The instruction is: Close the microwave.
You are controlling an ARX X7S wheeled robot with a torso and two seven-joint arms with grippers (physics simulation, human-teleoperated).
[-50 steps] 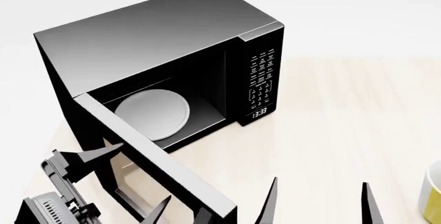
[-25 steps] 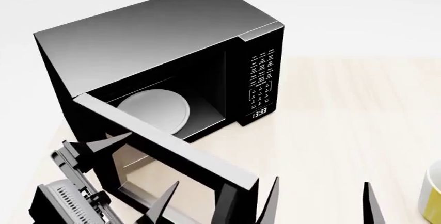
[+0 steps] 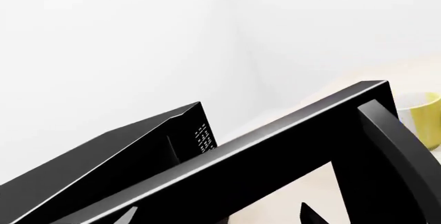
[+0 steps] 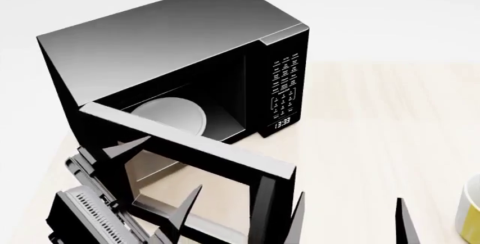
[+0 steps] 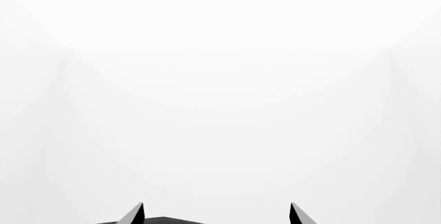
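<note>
The microwave (image 4: 172, 58) door (image 4: 195, 154) has swung further toward shut since a second ago, pushed by the left tool (image 4: 154, 176), whose spread fingers press against its outer face, holding nothing. The microwave sits on the pale tabletop (image 4: 375, 120), white plate (image 4: 168, 117) inside. The right tool (image 4: 349, 221) hangs open, empty, beside a yellow mug (image 4: 471, 210).

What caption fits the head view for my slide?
Left gripper pushing the half-open door of the microwave; right gripper idle.
</note>
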